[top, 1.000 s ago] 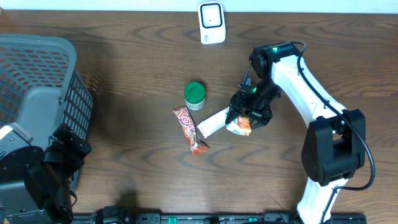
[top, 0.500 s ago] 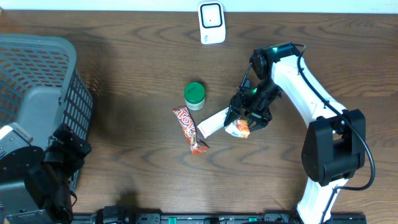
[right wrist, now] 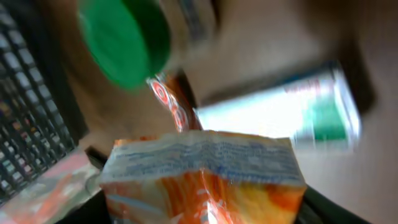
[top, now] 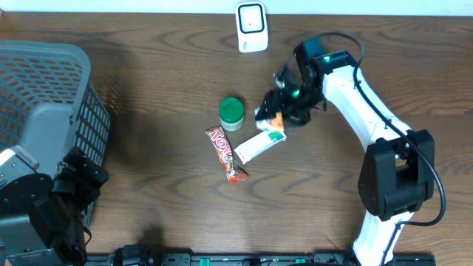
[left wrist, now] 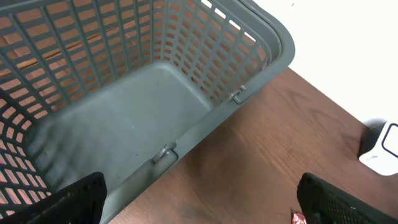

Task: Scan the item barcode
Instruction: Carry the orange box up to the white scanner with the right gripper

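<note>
Two arms were recorded at a dark wooden tabletop (top: 148, 74).

1. Right tool (top: 279, 111): clamped on an orange pouch (top: 275, 120), near the middle of the tabletop. In the right wrist view the pouch (right wrist: 205, 174) filled the lower frame, with a crimped pale seam along its top edge. No barcode could be made out there, and the view was blurred.
2. Orange pouch, position: just right of the green-lidded jar (top: 231, 113), over the upper end of the white-and-green box (top: 259, 145), and well apart from the scanner.
3. Scanner (top: 251, 27): a white unit with a dark-outlined window, upright at the far edge of the tabletop. It also showed at the right border of the left wrist view (left wrist: 379, 149).
4. Green-lidded jar: upright, with the lid seen from above.
5. White-and-green box: lay flat and slantwise, its lower end touching or just beside the red candy bar (top: 225, 154).
6. Red candy bar: lay flat, below the jar.
7. Grey plastic basket (top: 44, 96): stood at the left side, with lattice walls and a solid floor (left wrist: 143, 106). Nothing could be seen in it.
8. Left tool (left wrist: 199, 186): fingers spread wide apart, holding nothing, beside the basket's near wall at the lower left corner of the tabletop.
</note>
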`<action>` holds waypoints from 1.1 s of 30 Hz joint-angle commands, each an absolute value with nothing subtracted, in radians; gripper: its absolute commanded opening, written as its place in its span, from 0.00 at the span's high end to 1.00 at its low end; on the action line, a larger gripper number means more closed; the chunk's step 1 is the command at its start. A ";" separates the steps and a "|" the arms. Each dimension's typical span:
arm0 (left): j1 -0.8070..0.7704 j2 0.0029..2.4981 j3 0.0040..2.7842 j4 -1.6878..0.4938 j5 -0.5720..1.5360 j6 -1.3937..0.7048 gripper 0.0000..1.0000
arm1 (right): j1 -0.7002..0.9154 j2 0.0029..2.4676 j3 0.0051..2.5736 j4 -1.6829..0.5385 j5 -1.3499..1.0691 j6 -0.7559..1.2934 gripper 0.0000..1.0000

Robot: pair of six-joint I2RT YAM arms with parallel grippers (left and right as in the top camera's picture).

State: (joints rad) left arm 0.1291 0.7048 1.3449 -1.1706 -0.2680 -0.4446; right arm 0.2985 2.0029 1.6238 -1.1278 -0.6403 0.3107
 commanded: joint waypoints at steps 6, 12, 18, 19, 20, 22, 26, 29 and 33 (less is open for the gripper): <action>0.134 0.704 1.345 -1.171 -0.282 -0.440 0.02 | 0.306 2.009 1.643 -0.775 -0.635 0.365 0.33; 0.134 0.704 1.345 -1.171 -0.282 -0.440 0.02 | 0.308 2.009 1.643 -0.585 -0.513 0.388 0.33; 0.134 0.704 1.345 -1.171 -0.282 -0.440 0.02 | 0.322 2.014 1.643 -0.402 -0.370 0.389 0.30; 0.134 0.704 1.345 -1.171 -0.282 -0.440 0.02 | 0.325 2.015 1.643 -0.374 -0.343 0.389 0.30; 0.134 0.704 1.345 -1.171 -0.282 -0.440 0.02 | 0.329 2.017 1.643 -0.343 -0.303 0.389 0.30; 0.134 0.704 1.345 -1.171 -0.282 -0.440 0.02 | 0.334 2.021 1.643 -0.287 -0.238 0.388 0.30; 0.134 0.704 1.345 -1.171 -0.282 -0.440 0.02 | 0.338 2.051 1.644 -0.163 -0.188 0.388 0.28; 0.134 0.704 1.345 -1.171 -0.282 -0.440 0.02 | 0.337 2.107 1.666 -0.093 -0.188 0.389 0.31; 0.134 0.704 1.345 -1.171 -0.282 -0.440 0.02 | 0.344 2.141 1.690 -0.160 -0.170 0.384 0.19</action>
